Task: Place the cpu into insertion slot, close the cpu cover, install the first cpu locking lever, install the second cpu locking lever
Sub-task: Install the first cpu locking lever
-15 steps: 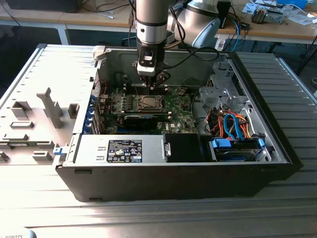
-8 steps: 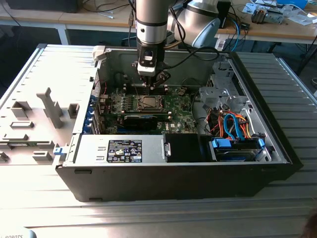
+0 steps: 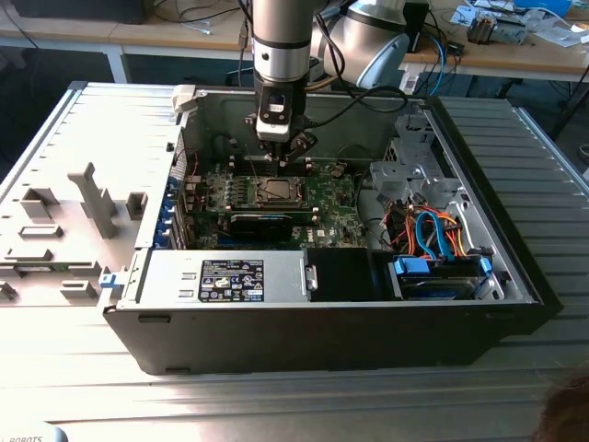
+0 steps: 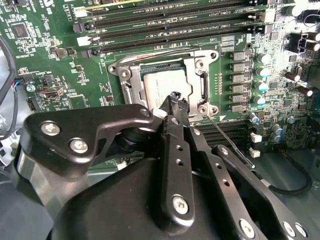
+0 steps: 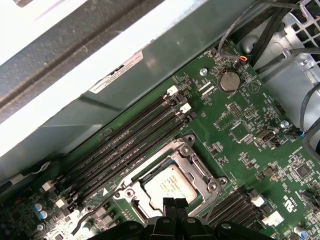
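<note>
Silver-grey square cpu [image 5: 167,185] lay flat within the silver windowed cpu cover [image 5: 200,167], long black memory slots [image 5: 135,135] alongside, black gripper [image 5: 175,202] pinched shut above.

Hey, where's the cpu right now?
In the second wrist view the cpu lies framed by the silver cpu cover on the green motherboard, beside the long black memory slots, with the hand's tips at its edge.

Exterior view up high and set back, staring down into the whole open case [image 3: 276,341]. Both wrist views in tight over the motherboard [image 4: 50,60] [image 5: 240,130], peeking down past the gripper [image 4: 176,100] [image 5: 175,202]. Shared between those two: the cpu [image 4: 162,85] [image 5: 170,185] and memory slots [image 4: 170,30] [image 5: 135,135].
</note>
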Tool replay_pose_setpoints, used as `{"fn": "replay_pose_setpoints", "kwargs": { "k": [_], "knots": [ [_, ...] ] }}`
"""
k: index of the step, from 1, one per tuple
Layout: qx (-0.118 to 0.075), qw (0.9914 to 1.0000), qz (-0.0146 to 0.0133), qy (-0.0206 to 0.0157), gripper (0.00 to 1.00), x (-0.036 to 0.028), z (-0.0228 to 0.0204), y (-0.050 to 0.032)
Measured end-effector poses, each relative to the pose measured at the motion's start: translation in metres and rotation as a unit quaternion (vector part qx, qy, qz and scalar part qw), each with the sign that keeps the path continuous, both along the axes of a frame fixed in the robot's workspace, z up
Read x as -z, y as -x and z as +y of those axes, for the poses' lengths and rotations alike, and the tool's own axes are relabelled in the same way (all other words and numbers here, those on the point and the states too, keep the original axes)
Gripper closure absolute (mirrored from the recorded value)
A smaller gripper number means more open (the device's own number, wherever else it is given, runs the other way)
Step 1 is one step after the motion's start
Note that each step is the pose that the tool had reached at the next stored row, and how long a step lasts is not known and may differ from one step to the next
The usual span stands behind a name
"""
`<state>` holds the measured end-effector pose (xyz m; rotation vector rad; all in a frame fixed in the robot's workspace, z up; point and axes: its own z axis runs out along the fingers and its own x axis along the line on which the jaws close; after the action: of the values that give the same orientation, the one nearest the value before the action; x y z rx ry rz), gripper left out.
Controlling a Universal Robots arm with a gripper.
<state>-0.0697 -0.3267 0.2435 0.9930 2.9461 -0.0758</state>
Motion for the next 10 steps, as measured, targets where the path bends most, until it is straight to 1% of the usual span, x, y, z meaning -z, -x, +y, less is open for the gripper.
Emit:
{"fn": "replay_pose_setpoints", "kwargs": {
  "k": [10],
  "knots": [
    [-0.007,0.99997,0.0000,0.0000,0.89,0.0000,0.0000,0.0000]
  ]
}}
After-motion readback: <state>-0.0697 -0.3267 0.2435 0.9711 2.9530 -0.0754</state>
